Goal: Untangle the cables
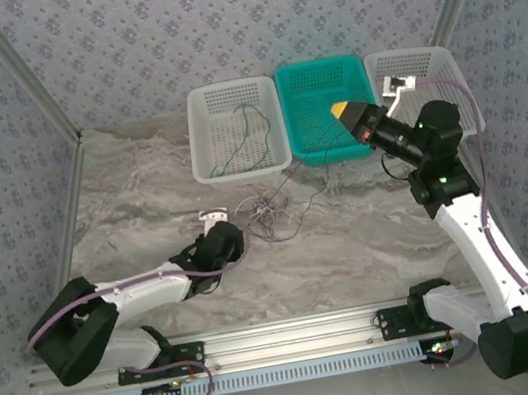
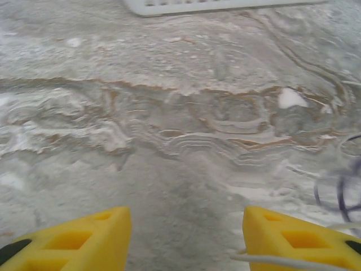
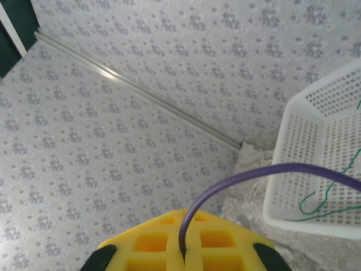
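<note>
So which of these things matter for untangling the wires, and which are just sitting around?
In the job:
wire tangle on the table
purple wire, pinched in the right tool
green wire in the left white basket
left tool, open

Just there:
teal basket
right white basket

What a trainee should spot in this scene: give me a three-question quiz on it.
1. True or false: the right fingers are shut on a purple cable.
2. The green cable lies in: A the left white basket; B the teal basket; C the right white basket.
3. Fill in: the left fingers stand ___ over the table.
Key: 1 true; 2 A; 3 open.
</note>
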Controlling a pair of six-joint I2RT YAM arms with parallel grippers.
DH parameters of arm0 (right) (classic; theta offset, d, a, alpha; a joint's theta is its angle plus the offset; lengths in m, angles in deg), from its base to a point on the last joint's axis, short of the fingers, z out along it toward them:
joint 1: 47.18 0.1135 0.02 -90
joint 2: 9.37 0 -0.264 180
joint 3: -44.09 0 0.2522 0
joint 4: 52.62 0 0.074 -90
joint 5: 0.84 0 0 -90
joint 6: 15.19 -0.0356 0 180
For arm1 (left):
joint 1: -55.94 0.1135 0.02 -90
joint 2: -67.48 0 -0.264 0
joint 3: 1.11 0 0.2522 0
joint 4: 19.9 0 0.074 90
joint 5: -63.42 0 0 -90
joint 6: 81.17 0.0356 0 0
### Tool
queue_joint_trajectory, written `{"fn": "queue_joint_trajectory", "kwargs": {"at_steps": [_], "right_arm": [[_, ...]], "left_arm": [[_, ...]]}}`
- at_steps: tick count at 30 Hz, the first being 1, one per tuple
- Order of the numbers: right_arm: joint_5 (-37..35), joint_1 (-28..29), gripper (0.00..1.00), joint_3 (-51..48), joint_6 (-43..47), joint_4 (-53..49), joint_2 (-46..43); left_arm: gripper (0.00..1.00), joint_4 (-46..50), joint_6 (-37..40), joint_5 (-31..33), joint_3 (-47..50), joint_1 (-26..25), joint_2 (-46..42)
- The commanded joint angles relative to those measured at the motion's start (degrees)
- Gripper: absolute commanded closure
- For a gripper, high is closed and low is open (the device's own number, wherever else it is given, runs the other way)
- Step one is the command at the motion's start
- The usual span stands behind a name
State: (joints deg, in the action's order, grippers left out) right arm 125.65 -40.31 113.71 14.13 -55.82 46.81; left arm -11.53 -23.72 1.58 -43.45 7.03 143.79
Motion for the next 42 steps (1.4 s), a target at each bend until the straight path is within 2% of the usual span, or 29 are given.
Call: {"fn": "queue_joint_trajectory", "kwargs": {"at_steps": [1, 3, 4, 7, 11, 14, 18, 24, 30, 34, 36, 39, 42], "right_arm": [[0.61, -2.53, 1.00, 2.42, -2.24, 0.79, -1.93], [1.40, -2.18, 1.00, 2.63, -1.94, 0.82, -1.75], [1.89, -1.35, 1.00, 2.76, -1.32, 0.70, -1.39], [2.78, 2.52, 1.00, 3.57, 3.54, -2.23, -0.58], [3.27, 8.19, 1.00, 3.74, 8.40, -4.08, 0.11], [3.84, 11.42, 1.00, 4.23, 10.10, -4.14, 0.67], [3.20, 13.73, 1.00, 4.97, 11.39, -5.42, 1.09], [2.27, 14.70, 1.00, 4.88, 10.92, -6.15, 0.86], [1.60, 14.93, 1.00, 4.26, 9.45, -4.28, 0.73], [0.78, 14.68, 1.00, 4.85, 8.39, -3.47, 0.86], [0.14, 14.31, 1.00, 5.45, 7.66, -3.33, 0.73], [-1.51, 12.44, 1.00, 6.01, 5.40, -3.06, -0.20], [-3.34, 8.65, 1.00, 5.95, 1.76, -2.66, -2.10]], "left_arm": [[0.44, 3.60, -2.58, 2.36, 1.97, 1.49, -3.94], [0.41, 0.49, 1.16, -2.68, 3.34, 1.54, -7.96], [0.38, -2.60, 3.69, -7.29, 4.04, 1.48, -10.60], [0.24, -9.58, 9.02, -19.91, 4.15, 1.53, -17.95], [0.11, -9.20, 12.98, -28.80, -2.65, 1.37, -20.97], [0.07, -9.90, 14.17, -32.39, -8.26, 1.04, -17.33], [0.06, -12.82, 15.41, -36.75, -15.05, 0.16, -8.64], [0.05, -23.04, 14.03, -43.51, -21.15, -1.97, 4.25], [0.06, -34.74, 8.89, -41.70, -21.15, -2.70, 14.68], [0.09, -34.43, 5.61, -38.81, -24.14, -2.95, 21.53], [0.11, -31.52, 4.31, -34.15, -25.58, -3.35, 24.15], [0.17, -25.26, 1.59, -23.25, -26.86, -4.10, 26.70], [0.30, -14.96, -4.10, -11.09, -27.82, -4.05, 27.83]]}}
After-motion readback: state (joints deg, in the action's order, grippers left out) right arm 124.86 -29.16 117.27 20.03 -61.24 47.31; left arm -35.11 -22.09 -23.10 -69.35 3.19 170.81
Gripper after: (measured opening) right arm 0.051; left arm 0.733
